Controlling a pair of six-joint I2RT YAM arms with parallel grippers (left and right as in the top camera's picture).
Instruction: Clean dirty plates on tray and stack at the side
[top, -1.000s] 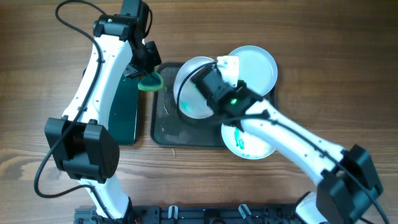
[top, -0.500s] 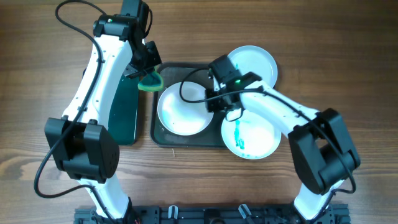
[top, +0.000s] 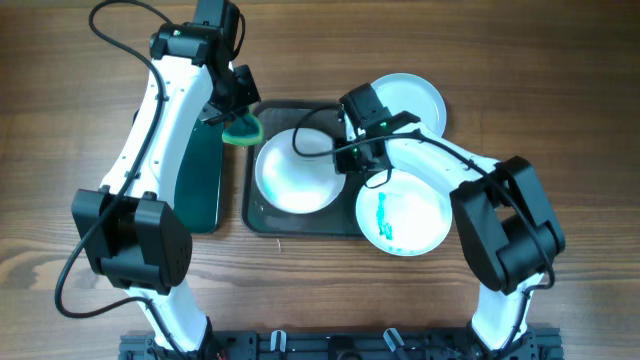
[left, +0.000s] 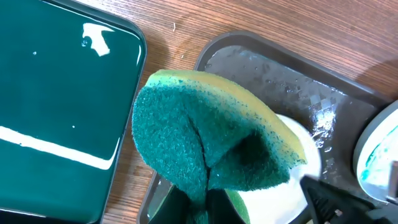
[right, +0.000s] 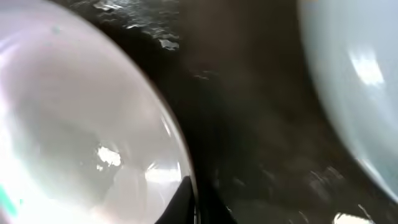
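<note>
On the wooden table (top: 60, 120) we see, nearest, a plate with a teal smear (top: 405, 215) overhanging the near right corner of the dark grey tray (top: 262, 212). Beyond it a white plate (top: 290, 178) lies flat on the tray, the right gripper (top: 350, 158) at its rim; whether it pinches the rim we cannot tell. Farthest, a third plate (top: 415, 98) covers the far right corner, and the left gripper (top: 236, 112) clamps the sponge (top: 242, 130).
</note>
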